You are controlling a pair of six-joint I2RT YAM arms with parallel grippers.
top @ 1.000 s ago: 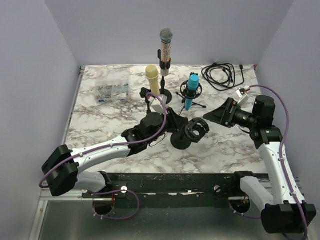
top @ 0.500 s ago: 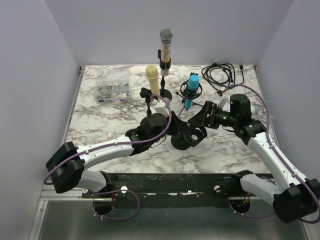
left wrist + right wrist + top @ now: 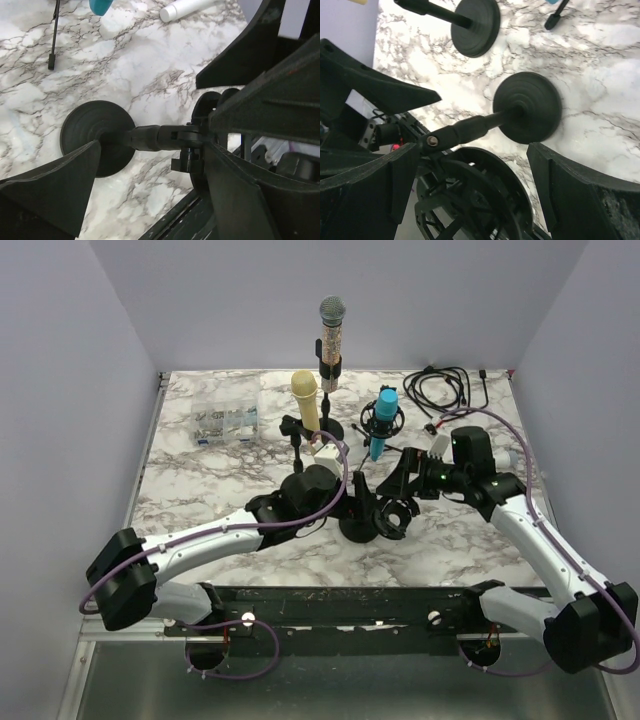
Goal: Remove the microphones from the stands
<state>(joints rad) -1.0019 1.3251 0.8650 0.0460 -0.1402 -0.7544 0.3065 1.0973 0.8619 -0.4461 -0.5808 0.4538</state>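
Astride the stand (image 3: 527,107), left end effector (image 3: 155,137) and right end effector (image 3: 472,150) gape wide.

Coiled black cable (image 3: 447,392), clear plastic organiser box (image 3: 225,423), white marble tabletop (image 3: 195,490)

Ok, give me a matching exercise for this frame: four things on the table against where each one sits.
Things:
1. silver-headed microphone
2. blue microphone
3. coiled black cable
4. clear compartment box

Places:
A. far right corner
B. left side of the table, towards the back
C. on the tallest stand, at the back
D. in a shock mount on a small tripod

Pairs: 1-C, 2-D, 3-A, 4-B.
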